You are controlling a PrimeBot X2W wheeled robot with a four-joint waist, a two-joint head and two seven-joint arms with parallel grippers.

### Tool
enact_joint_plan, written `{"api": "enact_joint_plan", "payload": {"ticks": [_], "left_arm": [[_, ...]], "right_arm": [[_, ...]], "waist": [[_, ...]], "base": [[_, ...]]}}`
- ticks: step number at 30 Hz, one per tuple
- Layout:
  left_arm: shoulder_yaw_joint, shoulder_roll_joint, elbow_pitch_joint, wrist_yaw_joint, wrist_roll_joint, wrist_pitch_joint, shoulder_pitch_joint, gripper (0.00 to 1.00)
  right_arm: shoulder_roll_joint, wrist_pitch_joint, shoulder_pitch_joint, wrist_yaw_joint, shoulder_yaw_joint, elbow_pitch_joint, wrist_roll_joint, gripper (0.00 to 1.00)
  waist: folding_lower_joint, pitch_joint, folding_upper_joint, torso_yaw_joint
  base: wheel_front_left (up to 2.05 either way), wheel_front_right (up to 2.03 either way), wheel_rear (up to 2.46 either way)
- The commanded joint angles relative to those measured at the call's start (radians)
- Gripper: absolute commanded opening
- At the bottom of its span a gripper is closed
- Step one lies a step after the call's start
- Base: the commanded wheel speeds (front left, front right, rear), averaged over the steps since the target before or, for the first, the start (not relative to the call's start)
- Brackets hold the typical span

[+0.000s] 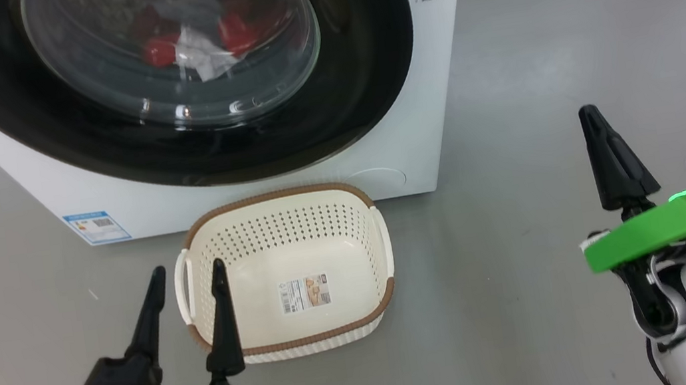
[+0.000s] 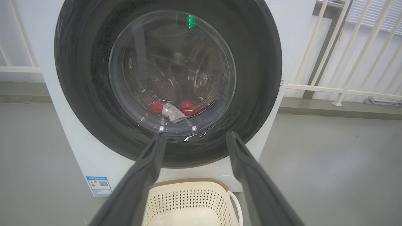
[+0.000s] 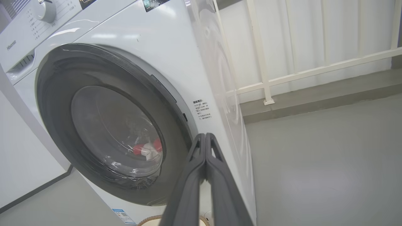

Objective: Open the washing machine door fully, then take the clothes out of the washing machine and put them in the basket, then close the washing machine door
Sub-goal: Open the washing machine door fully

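Observation:
The white washing machine (image 1: 415, 135) stands ahead with its black-rimmed round door (image 1: 359, 69) closed flat against its front. Through the glass window I see red and white clothes (image 1: 194, 42) low in the drum, also in the left wrist view (image 2: 171, 110) and right wrist view (image 3: 147, 150). The cream basket (image 1: 359, 237) with a brown rim sits on the floor in front of the machine, with nothing in it but a label. My left gripper (image 1: 188, 274) is open, hovering at the basket's left side. My right gripper (image 1: 591, 117) is shut on nothing, out to the right over bare floor.
Grey floor (image 1: 532, 58) spreads right of the machine. A white railing (image 2: 342, 91) and low kerb run behind and beside the machine. A blue label sticker (image 1: 96, 227) marks the machine's lower left front. A control knob (image 3: 44, 9) sits at its top.

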Motion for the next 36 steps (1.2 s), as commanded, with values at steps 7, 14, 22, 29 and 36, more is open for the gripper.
{"api": "enact_joint_plan", "payload": {"ticks": [7,14,22,29,36], "left_arm": [[0.024,0.013,-0.061,-0.003,-0.001,0.001,-0.069,1.0],[0.01,0.013,-0.092,-0.007,0.007,0.005,-0.102,1.0],[0.006,0.007,-0.092,-0.014,0.001,-0.006,-0.137,1.0],[-0.003,0.002,-0.078,-0.02,0.0,-0.014,-0.159,1.0],[-0.012,-0.002,-0.059,-0.027,-0.004,-0.026,-0.17,1.0]], "right_arm": [[0.001,-0.015,-0.145,0.0,0.056,0.059,0.189,0.0],[0.001,0.015,-0.281,0.0,0.063,0.11,0.364,0.0],[0.001,0.101,-0.439,0.0,0.057,0.174,0.538,0.0],[0.001,0.193,-0.549,0.0,0.045,0.251,0.666,0.0],[0.001,0.291,-0.654,0.0,0.012,0.321,0.735,0.0]], "waist": [[0.0,0.062,0.0,0.012],[0.0,0.133,0.0,0.028],[0.0,0.204,0.0,0.047],[0.0,0.241,0.0,0.069],[0.0,0.273,0.0,0.09]], "base": [[0.0,0.0,0.0],[0.0,0.0,0.0],[0.0,0.0,0.0],[0.0,0.0,0.0],[0.0,0.0,0.0]]}}
